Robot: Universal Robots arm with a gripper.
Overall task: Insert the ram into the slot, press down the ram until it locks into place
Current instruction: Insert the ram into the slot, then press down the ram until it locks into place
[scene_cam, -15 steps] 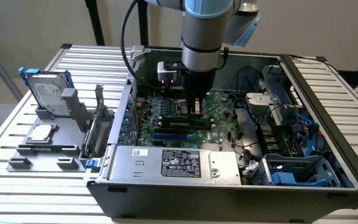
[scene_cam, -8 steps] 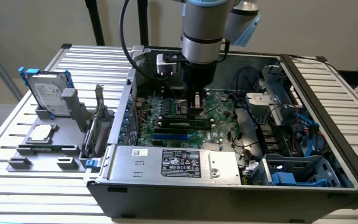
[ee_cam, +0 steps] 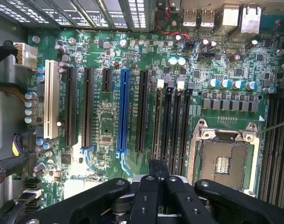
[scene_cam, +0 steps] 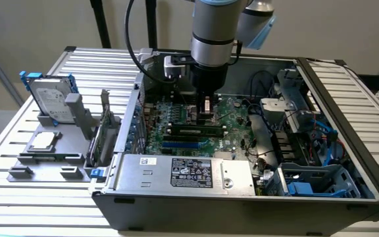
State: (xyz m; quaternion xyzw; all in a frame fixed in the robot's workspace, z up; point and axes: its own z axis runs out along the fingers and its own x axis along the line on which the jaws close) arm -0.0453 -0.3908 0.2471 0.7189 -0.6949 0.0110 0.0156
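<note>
Slatted tabletop (scene_cam: 38, 207), open PC case (scene_cam: 242, 202): my gripper (ee_cam: 157, 175) hangs closed on the ram (ee_cam: 156, 169), over the slot (ee_cam: 157, 116).
Insertion step, I judge; seating calls for edge-to-slot alignment.

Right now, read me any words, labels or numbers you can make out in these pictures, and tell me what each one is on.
None can be read.
Black label on the power supply: print and marks, too small to read.
White sticker on the same housing: too small to read.
Hard drive label: blurred.
Motherboard white print beside the blue slot: too fine to read.
</note>
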